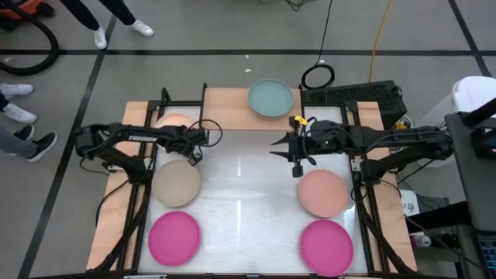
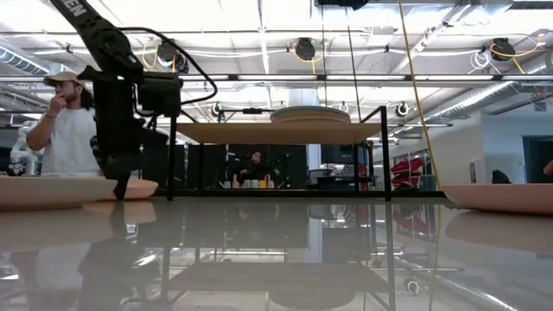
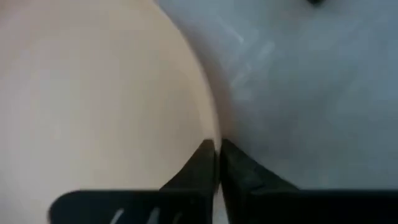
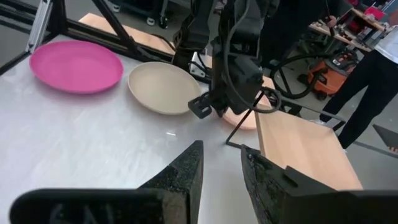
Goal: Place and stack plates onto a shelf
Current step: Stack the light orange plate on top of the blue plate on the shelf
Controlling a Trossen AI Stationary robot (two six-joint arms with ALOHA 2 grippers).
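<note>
Overhead, the left gripper sits at the far edge of the beige plate, just beside the peach plate that lies partly under the left arm. Its wrist camera shows the two dark fingertips pressed together, tips meeting at the rim of a pale plate; which of the two neighbouring plates this is cannot be told, nor whether the rim is pinched between the fingers. The right gripper hovers over the white tabletop near its centre, with its fingers held slightly apart and nothing between them; the salmon plate lies just beside it on the near side.

Two magenta plates rest at the near left and near right of the table. A grey-green plate lies on the light-wood shelf at the far edge. From table height the shelf board stands on thin black legs, with a plate on top of it. Behind the table a person in a white shirt stands at left, and shoes show on the floor.
</note>
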